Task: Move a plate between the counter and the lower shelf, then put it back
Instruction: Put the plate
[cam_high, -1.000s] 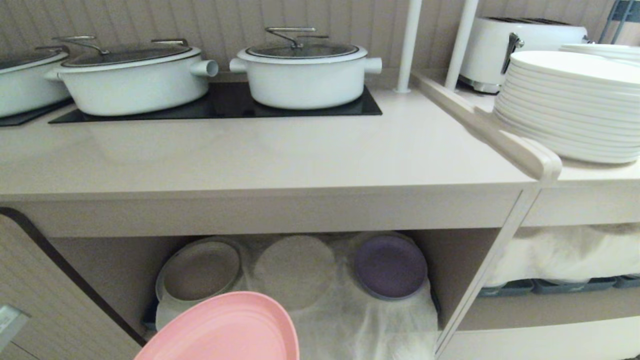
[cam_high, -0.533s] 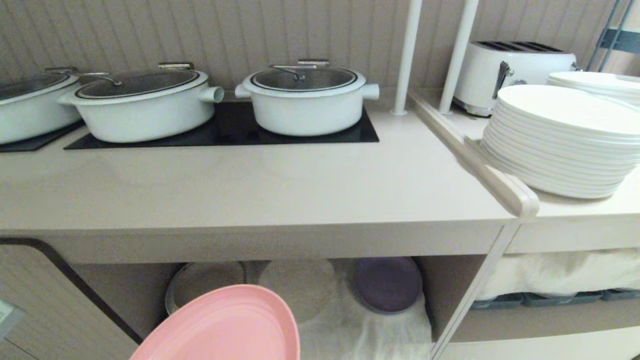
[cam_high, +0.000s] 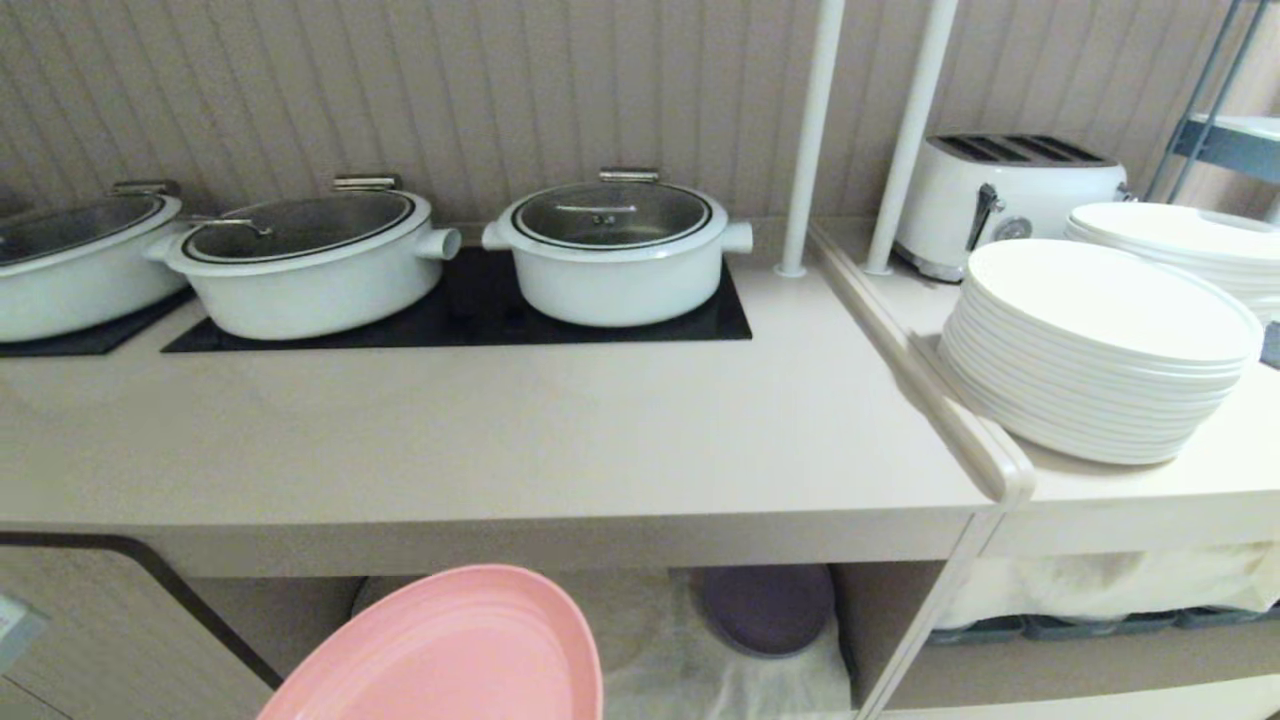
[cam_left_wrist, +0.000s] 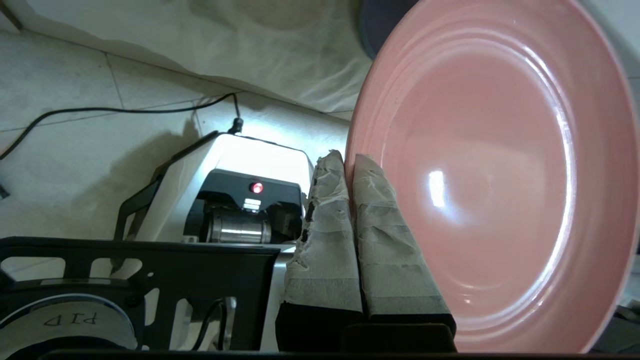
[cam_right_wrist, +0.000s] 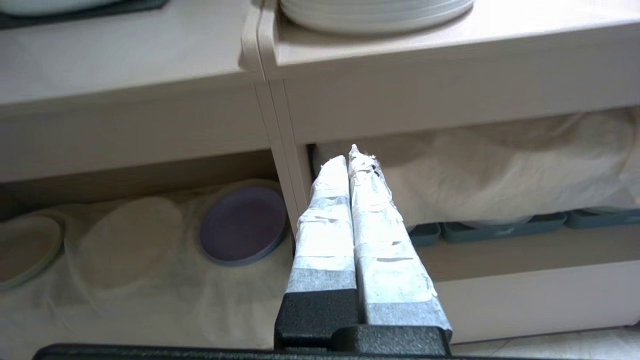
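- Head view, nearest, bottom edge left of centre: small round glossy pink plate (cam_high: 450, 650) with a low raised rim, cut off by the frame, in front of the cubby opening and below the counter's front edge.
- Left wrist view, lower centre: left gripper (cam_left_wrist: 350, 162), taped fingers clenched on the pink plate's rim, plate (cam_left_wrist: 495, 175) filling the right side of the frame, tilted on edge; pale tiled floor (cam_left_wrist: 75, 125) and a black cable (cam_left_wrist: 115, 109) at left.
- Right wrist view, centre to bottom: right gripper (cam_right_wrist: 349, 155), taped fingers pressed together on nothing, pointing towards the cupboard's upright divider.
- Behind the pink plate, lower middle of the head view: beige open lower shelf lined with wrinkled white cloth (cam_high: 720, 680), round purple plate (cam_high: 765, 608) lying on the cloth at the right of the cubby, partly hidden under the counter edge.
- Lower right of the head view: adjoining shelf with dark grey trays (cam_high: 1050, 627) under more white cloth.
- Middle band: long smooth beige counter (cam_high: 500, 440) with a thick front edge.
- Right, on the adjoining top: stack of larger white plates (cam_high: 1095, 350).
- Farther back, upper left to centre: white lidded pots (cam_high: 615, 250) on a black inset panel (cam_high: 470, 315).
- Upper right: white toaster (cam_high: 1010, 195) against the ribbed wall.
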